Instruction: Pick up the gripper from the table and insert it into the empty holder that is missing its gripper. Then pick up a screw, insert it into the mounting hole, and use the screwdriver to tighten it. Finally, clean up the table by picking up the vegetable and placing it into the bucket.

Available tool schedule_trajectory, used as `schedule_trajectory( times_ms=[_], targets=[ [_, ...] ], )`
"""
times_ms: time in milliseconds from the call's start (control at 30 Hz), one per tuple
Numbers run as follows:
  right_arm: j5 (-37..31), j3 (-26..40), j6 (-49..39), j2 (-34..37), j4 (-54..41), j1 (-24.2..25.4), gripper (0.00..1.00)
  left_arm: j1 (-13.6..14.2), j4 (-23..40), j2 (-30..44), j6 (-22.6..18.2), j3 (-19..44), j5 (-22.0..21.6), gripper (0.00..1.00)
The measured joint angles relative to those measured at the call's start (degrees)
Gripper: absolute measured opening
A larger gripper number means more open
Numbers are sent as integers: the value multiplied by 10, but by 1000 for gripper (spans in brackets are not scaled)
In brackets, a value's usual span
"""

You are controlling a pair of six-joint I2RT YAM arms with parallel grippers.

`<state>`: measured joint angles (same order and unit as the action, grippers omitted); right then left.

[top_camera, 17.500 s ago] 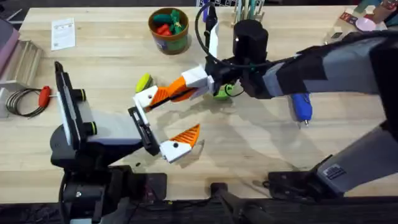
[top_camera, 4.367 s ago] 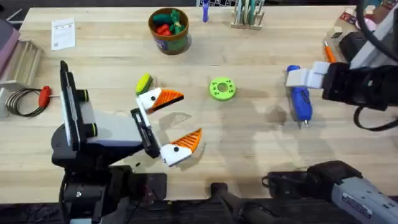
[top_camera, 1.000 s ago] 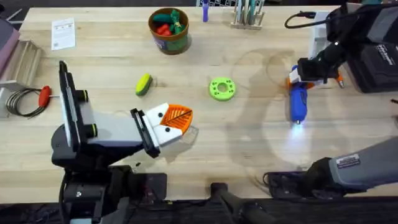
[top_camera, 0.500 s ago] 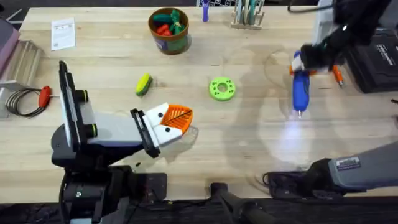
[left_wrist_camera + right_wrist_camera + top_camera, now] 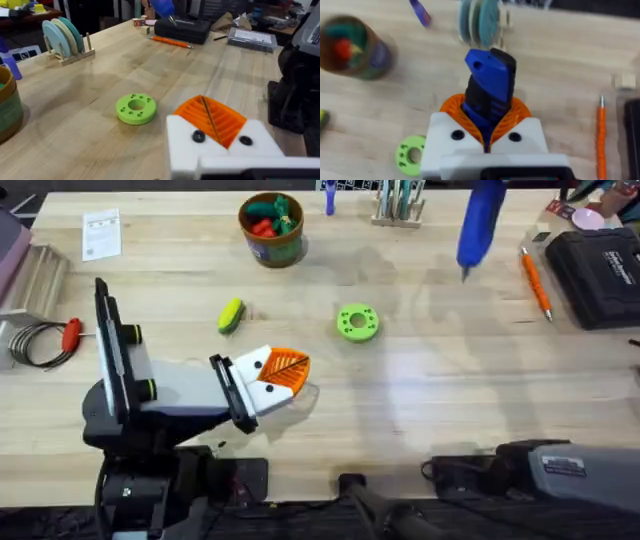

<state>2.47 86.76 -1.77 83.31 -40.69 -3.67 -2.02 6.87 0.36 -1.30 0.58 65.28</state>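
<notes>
My left gripper [image 5: 283, 372] rests shut near the table's front left, its two orange gripper pads [image 5: 210, 117] pressed together in the white holders [image 5: 220, 150]. Two dark spots mark the white mount; I cannot tell screws from holes. No loose screw is in view. My right gripper [image 5: 487, 107] is shut on the blue screwdriver [image 5: 490, 80], which hangs high over the far right of the table [image 5: 478, 220], tip down. The yellow-green vegetable [image 5: 231, 314] lies beyond the left gripper. The brown bucket [image 5: 271, 242] stands at the far edge, holding red and green toys.
A green disc [image 5: 357, 322] lies mid-table. At the far right lie an orange-handled driver [image 5: 535, 283] and a black case [image 5: 600, 275]. A rack of discs [image 5: 400, 205] stands at the back. A red-handled tool [image 5: 70, 333] and a paper card [image 5: 101, 232] sit at the left.
My right gripper has lifted the blue screwdriver off the table at the right and carried it up and toward the far edge. The left gripper closed earlier and has stayed still since.
</notes>
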Motion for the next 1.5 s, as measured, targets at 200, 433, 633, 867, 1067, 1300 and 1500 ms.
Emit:
schedule_trajectory(
  times_ms=[200,433,633,867,1067,1300,1500],
  targets=[
    [48,0,18,-67,63,-33,23,0,0,0,0,0,0,15],
    [80,-9,36,-114,134,-84,22,0,0,0,0,0,0,15],
    [113,-115,69,-141,304,-126,22,0,0,0,0,0,0,15],
    [231,-268,146,-141,580,-133,22,0,0,0,0,0,0,15],
    [335,-364,233,-141,795,-134,22,0,0,0,0,0,0,15],
    [420,-382,298,-120,921,-190,22,0,0,0,0,0,0,15],
    [445,-383,312,-101,961,-249,22,0,0,0,0,0,0,15]
  ],
)
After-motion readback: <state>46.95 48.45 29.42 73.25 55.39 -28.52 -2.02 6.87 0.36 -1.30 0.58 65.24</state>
